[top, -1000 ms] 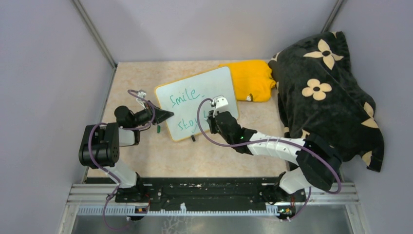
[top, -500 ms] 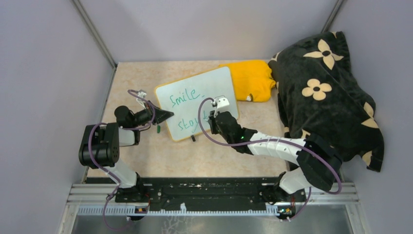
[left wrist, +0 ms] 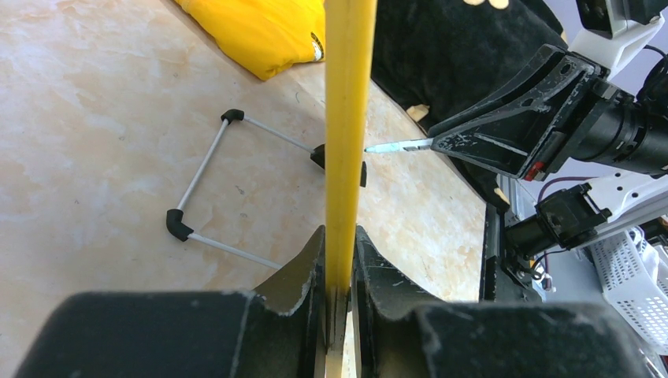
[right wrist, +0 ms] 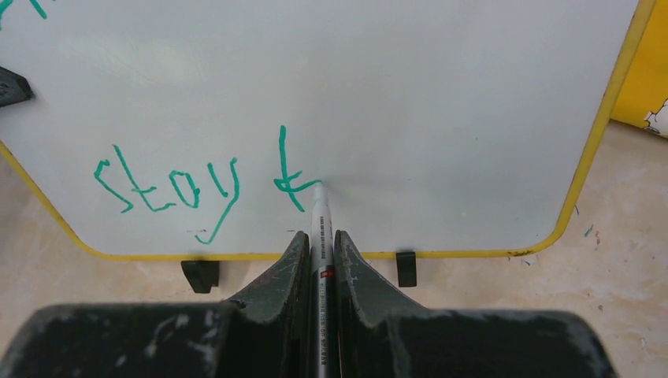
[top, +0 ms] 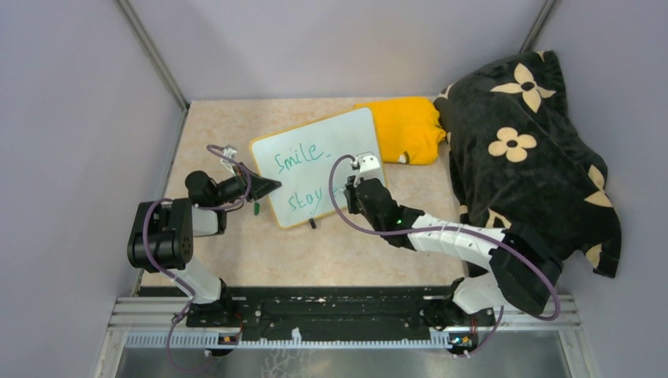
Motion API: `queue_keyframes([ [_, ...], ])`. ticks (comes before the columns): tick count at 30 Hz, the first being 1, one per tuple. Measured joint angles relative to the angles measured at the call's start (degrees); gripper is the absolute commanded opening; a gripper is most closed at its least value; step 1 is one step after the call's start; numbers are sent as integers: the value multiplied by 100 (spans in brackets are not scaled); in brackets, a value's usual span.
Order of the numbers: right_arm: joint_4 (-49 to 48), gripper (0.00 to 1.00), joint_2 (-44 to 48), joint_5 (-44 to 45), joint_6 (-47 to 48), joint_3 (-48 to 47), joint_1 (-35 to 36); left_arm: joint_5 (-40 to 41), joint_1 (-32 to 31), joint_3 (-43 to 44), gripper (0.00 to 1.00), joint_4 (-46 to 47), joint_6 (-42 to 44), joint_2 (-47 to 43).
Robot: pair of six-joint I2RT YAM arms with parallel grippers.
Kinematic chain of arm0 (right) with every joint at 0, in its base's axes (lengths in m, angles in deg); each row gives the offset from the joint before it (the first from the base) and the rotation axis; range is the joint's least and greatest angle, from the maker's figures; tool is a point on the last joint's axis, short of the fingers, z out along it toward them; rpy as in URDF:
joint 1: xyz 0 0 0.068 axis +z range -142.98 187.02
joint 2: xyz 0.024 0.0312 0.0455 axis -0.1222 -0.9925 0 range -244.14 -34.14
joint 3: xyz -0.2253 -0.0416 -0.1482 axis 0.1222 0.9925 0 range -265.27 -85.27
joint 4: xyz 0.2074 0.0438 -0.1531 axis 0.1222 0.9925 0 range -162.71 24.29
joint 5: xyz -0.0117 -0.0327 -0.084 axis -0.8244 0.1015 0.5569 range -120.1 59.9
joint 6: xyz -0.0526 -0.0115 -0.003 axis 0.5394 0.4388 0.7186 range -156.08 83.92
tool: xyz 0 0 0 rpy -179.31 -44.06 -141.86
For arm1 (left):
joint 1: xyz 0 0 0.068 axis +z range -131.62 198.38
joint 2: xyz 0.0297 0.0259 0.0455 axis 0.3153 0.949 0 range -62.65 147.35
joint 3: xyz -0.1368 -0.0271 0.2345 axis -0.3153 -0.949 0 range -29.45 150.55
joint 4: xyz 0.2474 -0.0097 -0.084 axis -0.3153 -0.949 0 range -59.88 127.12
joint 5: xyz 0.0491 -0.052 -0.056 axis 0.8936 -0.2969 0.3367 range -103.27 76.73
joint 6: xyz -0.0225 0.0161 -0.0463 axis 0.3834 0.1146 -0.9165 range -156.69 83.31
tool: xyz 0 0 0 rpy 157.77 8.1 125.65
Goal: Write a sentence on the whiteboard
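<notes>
Top view: the whiteboard [top: 339, 138] stands propped on the table [top: 260, 260], just in front of a yellow cloth [top: 410, 130]. The sentence [top: 298, 157] reads "Smile" above "stay". The left pincer [top: 272, 187] meets its left edge, the right pincer [top: 356, 187] its lower middle.

Left wrist view: the left pincer is clamped tight on the board's yellow rim, steadying it.

Right wrist view: the right pincer is closed on a marker [right wrist: 319, 224], whose tip touches the board just after a lone "f". The second line's next word looks under way. The next stroke calls for even tip pressure, travelling rightward, above the bottom rim.
</notes>
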Motion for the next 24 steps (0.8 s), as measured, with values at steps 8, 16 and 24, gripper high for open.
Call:
queue_keyframes([
  [8,-74,0,494,-42,13,208,0,0,0,0,20,-4,0,0],
  [16,-68,0,492,-61,42,157,-37,-2,0,0,20,-7,0,0],
  [24,-81,0,269,-151,79,7,-57,-2,0,0,20,-7,0,0],
])
